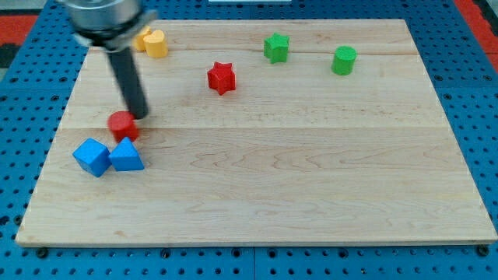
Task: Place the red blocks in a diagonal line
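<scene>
A red star block (222, 77) lies in the upper middle of the wooden board (311, 179). A red cylinder block (123, 125) lies at the left, just above two blue blocks. My tip (139, 115) stands right beside the red cylinder, at its upper right, touching or nearly touching it. The dark rod rises from there to the view's top left.
A blue cube (92, 156) and a blue triangular block (126, 155) sit side by side at the left. Two yellow blocks (154, 42) lie at the top left, partly behind the rod. A green star (275, 47) and a green cylinder (344, 60) lie at the top right.
</scene>
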Action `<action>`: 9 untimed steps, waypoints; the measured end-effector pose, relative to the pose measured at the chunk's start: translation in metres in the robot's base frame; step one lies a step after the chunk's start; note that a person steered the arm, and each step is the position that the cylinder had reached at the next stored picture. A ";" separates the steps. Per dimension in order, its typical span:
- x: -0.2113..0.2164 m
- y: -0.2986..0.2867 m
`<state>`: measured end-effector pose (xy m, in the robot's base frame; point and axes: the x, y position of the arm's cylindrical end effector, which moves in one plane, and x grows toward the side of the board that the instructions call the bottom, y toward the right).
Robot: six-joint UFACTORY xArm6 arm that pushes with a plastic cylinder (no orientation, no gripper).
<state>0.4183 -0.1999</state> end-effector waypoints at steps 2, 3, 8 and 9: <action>0.022 -0.070; 0.058 -0.044; -0.014 0.079; -0.012 0.124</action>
